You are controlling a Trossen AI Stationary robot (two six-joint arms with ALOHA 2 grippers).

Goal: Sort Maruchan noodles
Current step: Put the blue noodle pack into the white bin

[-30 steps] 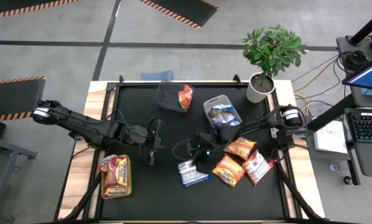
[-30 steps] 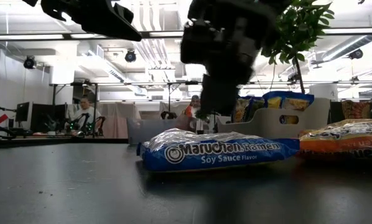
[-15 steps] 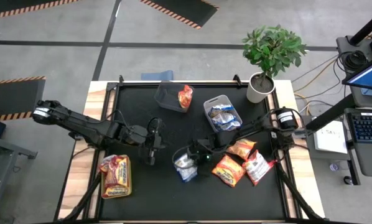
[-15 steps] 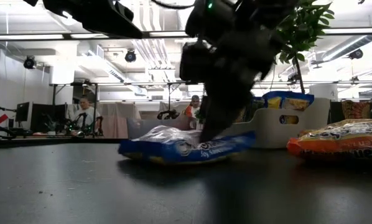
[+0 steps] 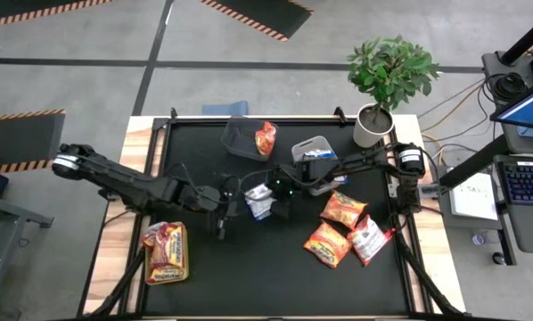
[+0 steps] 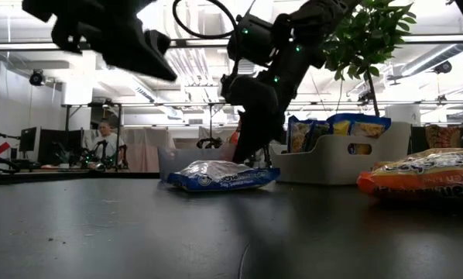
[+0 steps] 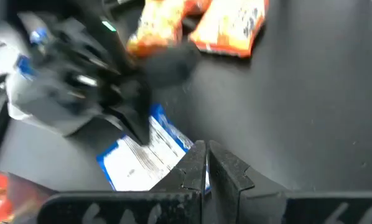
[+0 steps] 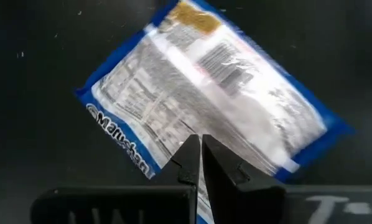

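Counting packets loose on the table: one blue packet [image 5: 259, 201] in the middle, two orange packets [image 5: 342, 211] [image 5: 327, 243] to the right, one pink-and-white packet [image 5: 368, 239] beside them. One more orange one [image 5: 265, 138] in the grey bin [image 5: 235, 141]. Blue ones in the pale bin [image 5: 304, 150], number unclear. A reddish pile [image 5: 166, 250] at the left, count unclear. One plant [image 5: 391, 71]. Two arms [image 5: 124, 183] [image 5: 356, 165].
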